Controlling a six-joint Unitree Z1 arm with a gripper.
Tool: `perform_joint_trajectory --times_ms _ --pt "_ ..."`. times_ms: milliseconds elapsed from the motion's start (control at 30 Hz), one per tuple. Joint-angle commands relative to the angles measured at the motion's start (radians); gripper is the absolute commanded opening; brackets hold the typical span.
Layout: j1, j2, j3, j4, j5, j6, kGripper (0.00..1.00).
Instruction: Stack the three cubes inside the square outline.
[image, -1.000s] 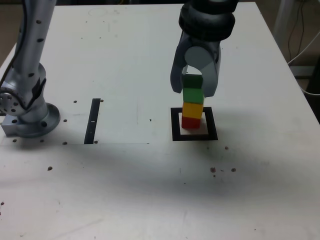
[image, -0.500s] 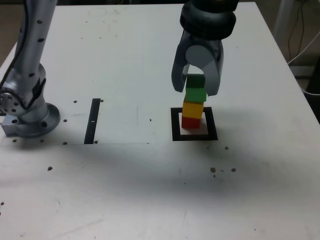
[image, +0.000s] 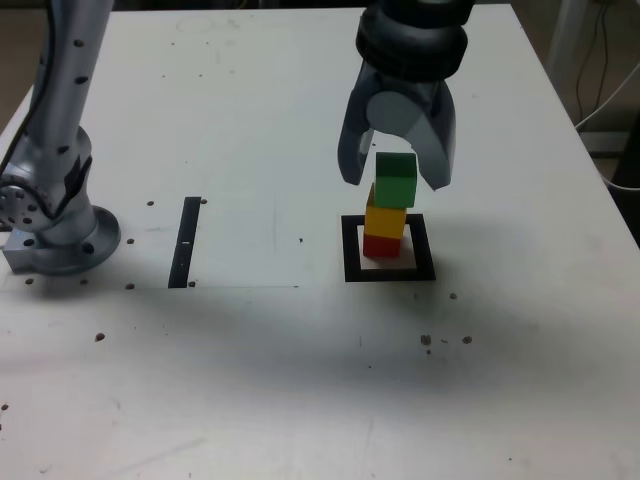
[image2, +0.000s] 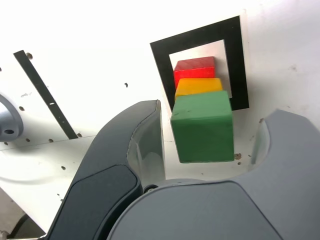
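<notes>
The claw (image2: 212, 142) is spread wide, with a gap on each side of the green cube (image2: 202, 127), so it isn't pinching anything. I think it is that wide so it can back off without bumping the cube. The claw is around the top of the pile, one finger on each side, which is a good way to let a cube go without tipping it. The green cube is on top of the yellow cube (image: 385, 221). In the exterior view it pokes out a bit toward the right, so it does not line up neatly, and a nudge might make it fall. The yellow cube sits on the red cube (image: 381, 246), to hold the green one up. The red cube is at the bottom, inside the black square (image: 424, 275), on the white part, so the whole pile is where it should be. The black square lies flat on the worktop (image: 270, 390), to show where the cubes go. The job looks almost done. Next the claw should move away gently and straight. The black strip (image: 184, 243) is well apart, and no cube needs it.
</notes>
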Motion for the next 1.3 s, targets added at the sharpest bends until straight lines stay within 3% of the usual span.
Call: perform_joint_trajectory --times_ms 0,267,467,900,1267 --pt "0.001 -0.041 0.016 0.009 -0.002 -0.002 1.00" --pt "0.001 -0.210 0.136 0.005 -0.005 0.010 1.00" --pt "0.001 -0.358 0.340 -0.015 0.006 0.010 1.00" --pt "0.001 -0.561 0.897 -0.331 0.018 -0.005 1.00" --pt "0.001 -0.594 1.031 -0.375 0.026 -0.033 1.00"
